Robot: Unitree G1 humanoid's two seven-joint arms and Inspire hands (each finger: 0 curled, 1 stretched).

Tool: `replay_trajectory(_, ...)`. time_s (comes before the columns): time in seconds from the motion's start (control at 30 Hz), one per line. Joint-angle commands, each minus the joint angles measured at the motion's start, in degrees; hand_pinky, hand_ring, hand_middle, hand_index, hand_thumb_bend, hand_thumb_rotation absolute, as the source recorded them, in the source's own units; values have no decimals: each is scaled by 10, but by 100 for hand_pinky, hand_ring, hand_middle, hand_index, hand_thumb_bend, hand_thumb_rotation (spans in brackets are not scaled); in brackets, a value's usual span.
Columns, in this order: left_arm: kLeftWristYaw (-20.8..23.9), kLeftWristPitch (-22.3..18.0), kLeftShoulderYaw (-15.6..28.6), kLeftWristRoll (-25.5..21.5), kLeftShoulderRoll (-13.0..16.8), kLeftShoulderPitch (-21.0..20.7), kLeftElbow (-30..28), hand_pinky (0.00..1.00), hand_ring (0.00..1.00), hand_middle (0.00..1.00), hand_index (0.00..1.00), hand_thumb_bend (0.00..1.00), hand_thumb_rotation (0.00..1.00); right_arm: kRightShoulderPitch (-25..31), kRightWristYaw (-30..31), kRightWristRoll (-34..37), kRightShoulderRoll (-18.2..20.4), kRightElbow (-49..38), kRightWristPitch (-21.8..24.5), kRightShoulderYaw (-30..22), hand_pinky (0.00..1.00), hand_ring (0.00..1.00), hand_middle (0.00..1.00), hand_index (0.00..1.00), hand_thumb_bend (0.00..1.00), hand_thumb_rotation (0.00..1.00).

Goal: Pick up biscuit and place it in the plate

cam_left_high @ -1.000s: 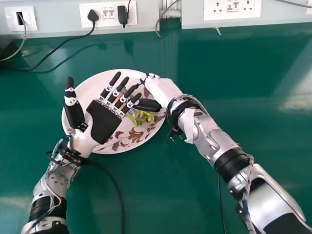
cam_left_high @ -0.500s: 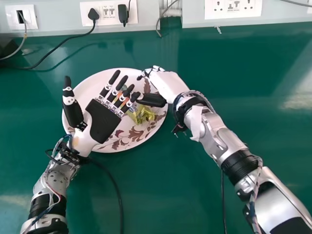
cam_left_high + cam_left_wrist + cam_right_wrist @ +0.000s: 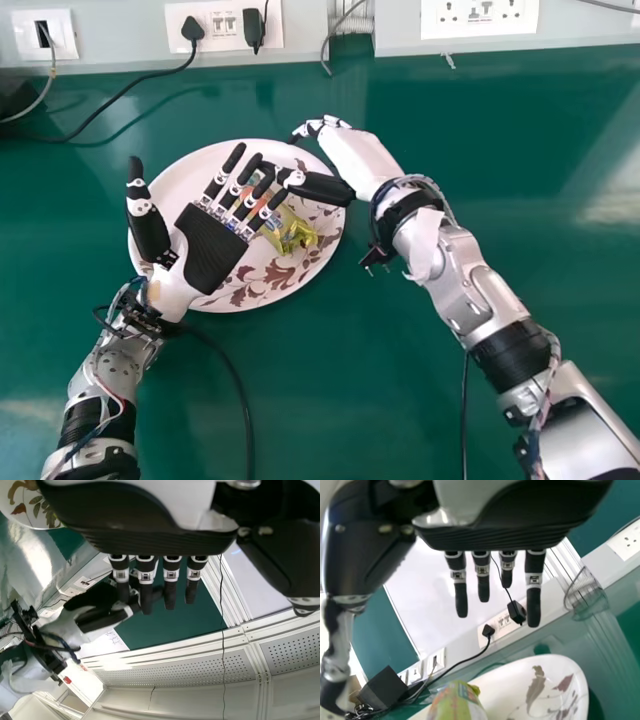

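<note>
One yellow-green, shiny-wrapped biscuit (image 3: 291, 234) lies toward three o'clock on a round, white, leaf-patterned plate (image 3: 177, 186), black-and-white right robot hand (image 3: 360, 161) and left robot hand (image 3: 211, 246) both open, empty; placing seemingly done, next: right's withdrawal toward two o'clock.

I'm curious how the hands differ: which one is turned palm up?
The robot's left hand, over the plate with its black palm showing; the right hand, by the plate's edge, shows its white back.
</note>
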Motion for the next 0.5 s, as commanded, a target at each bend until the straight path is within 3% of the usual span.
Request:
replay_trajectory(0.0,-5,2,-1,2,4,1,5,91,87,93,94,100,77,16,11,5,-5,-31,6,-8,52,75,93,78,96,28)
replay_trajectory(0.47,-1,1,0,3,3,3,-3,92,89,92,96,100,81,55,39,5,-28,-133,23,-35,51,74,91,79,98,31)
